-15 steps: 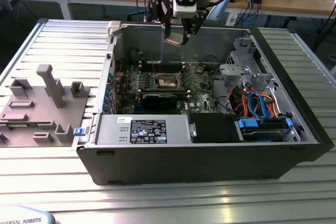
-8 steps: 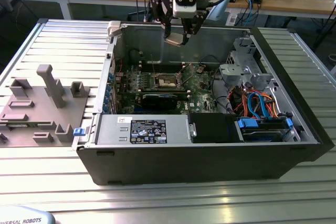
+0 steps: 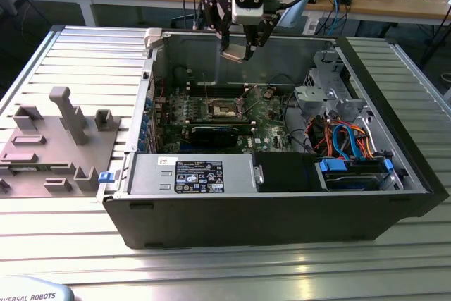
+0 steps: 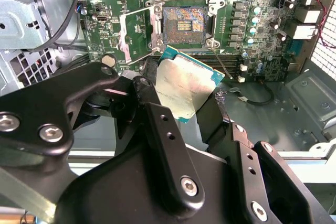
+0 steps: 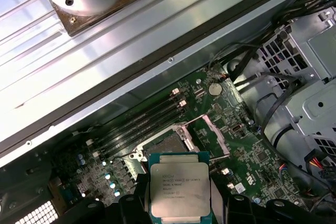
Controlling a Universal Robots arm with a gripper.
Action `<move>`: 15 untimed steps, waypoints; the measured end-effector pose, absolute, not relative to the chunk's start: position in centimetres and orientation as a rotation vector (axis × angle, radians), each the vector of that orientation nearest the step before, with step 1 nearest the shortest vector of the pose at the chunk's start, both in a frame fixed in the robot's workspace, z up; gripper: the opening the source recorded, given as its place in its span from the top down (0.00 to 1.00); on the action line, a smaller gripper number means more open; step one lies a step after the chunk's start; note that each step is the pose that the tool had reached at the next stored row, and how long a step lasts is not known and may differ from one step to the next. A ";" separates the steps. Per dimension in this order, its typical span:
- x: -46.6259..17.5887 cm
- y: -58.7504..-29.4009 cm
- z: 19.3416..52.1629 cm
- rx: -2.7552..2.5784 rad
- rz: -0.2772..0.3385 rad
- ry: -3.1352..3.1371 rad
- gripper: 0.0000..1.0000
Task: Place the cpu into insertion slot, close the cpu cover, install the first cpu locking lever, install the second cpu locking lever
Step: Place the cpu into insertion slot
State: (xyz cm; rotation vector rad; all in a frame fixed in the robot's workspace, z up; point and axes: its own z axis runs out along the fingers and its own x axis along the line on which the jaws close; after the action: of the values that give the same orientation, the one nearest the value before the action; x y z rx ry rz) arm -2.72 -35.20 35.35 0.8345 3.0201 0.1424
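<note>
- fingers (image 4: pixel 157 124): black, clamped on opposite edges of the cpu (image 4: pixel 186 87), spread approx. one chip-width.
- cpu: held in the air w/ silver top facing the first wrist cam. It looks slightly tilted in the second wrist view and hangs above the motherboard (image 3: pixel 268 121), apart from it.
- insertion slot (image 4: pixel 182 24): open, contact field showing, just past the chip.
- cpu cover (image 4: pixel 137 30): swung open beside the slot, prob. raised, angle hard to judge.
- PC case (image 3: pixel 282 209): lies open on the ribbed metal tabletop (image 3: pixel 70 54).
</note>
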 end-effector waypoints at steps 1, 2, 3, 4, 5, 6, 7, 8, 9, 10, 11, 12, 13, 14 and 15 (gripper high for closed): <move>-2.7 -35.2 35.3 0.837 0.142 3.019 0.45; -2.7 -35.2 35.3 0.839 0.142 3.019 0.45; -2.7 -35.2 35.3 0.839 0.142 3.019 0.45; -2.7 -35.2 35.3 0.840 0.142 3.018 0.45; -2.7 -35.2 35.3 0.841 0.142 3.018 0.45; -2.7 -35.2 35.3 0.842 0.142 3.018 0.45; -2.7 -35.2 35.3 0.843 0.142 3.018 0.45; -2.7 -35.2 35.3 0.843 0.142 3.017 0.45; -2.7 -35.2 35.3 0.844 0.142 3.017 0.45; -2.7 -35.2 35.3 0.844 0.142 3.017 0.45; -2.7 -35.2 35.3 0.845 0.142 3.017 0.45; -2.7 -35.2 35.3 0.845 0.142 3.017 0.45; -2.7 -35.2 35.3 0.846 0.142 3.016 0.45; -2.7 -35.2 35.3 0.847 0.142 3.016 0.45; -2.7 -35.2 35.3 0.848 0.142 3.016 0.45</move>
State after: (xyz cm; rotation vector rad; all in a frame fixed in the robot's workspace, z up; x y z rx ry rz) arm -2.72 -35.20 35.31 0.8478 3.0160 0.1422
